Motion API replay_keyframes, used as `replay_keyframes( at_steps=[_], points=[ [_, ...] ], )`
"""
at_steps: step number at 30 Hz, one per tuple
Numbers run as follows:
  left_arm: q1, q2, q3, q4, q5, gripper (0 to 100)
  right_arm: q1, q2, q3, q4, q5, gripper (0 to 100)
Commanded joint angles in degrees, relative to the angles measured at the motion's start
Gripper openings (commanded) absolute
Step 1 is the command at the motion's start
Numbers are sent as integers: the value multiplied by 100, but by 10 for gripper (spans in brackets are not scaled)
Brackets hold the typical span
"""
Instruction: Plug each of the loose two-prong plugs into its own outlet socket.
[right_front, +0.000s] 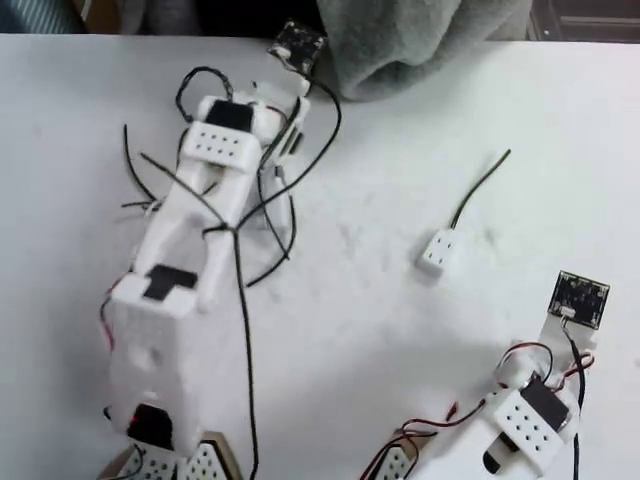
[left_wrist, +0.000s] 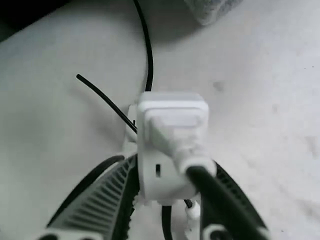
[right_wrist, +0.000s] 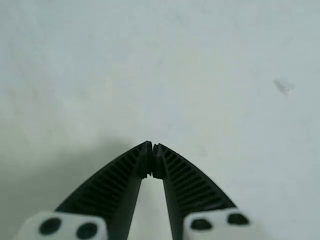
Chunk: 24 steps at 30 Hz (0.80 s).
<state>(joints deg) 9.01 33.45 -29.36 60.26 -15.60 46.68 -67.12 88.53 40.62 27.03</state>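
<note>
Nearest, at the desk's (right_front: 380, 340) front edge, the right arm (right_front: 530, 425) sits low, its jaws pressed tip to tip with nothing between them above bare surface. Farther in, about mid-desk and well apart from both arms, lies a small white block (right_front: 438, 250) with a short black lead (right_front: 478, 190); whether it is a plug or a socket I cannot tell. Beyond that, the left arm (right_front: 200, 220) stretches toward the far edge, its jaws clamped on the two sides of a white socket block (left_wrist: 170, 150), which has a white plug (left_wrist: 175, 127) seated in its face and a thick black cord (left_wrist: 220, 200) running back over the jaws. A grey cloth (right_front: 400, 40) is heaped just past it. The main risks look like these. The stiff cord could lever the held block sideways in the grip, or work the plug loose. The black wires looped around the left arm could snag on any swing. The light mid-desk piece would probably skid rather than let itself be gripped, particularly if the right jaws come at it closed.
</note>
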Motion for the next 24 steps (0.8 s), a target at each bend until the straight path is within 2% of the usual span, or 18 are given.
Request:
replay_keyframes(
  at_steps=[1, 4, 9, 12, 19, 24],
  points=[
    [-101, 1341, -1908, 668, 53, 169, 4, -75, -26, 4, 62, 21],
    [-101, 2202, -3121, 1538, 53, 274, 4, -75, -26, 4, 62, 21],
    [-57, 3099, -5424, 2936, 79, 381, -31, -75, -26, 4, 62, 21],
    [-136, 3301, -6699, 3437, 519, 417, -31, -75, -18, 4, 62, 21],
    [-699, 2070, -6602, 3745, 659, 419, -40, -75, -9, 4, 62, 21],
    [-1596, 1068, -6558, 4176, 659, 418, -40, -75, -9, 4, 62, 21]
  ],
)
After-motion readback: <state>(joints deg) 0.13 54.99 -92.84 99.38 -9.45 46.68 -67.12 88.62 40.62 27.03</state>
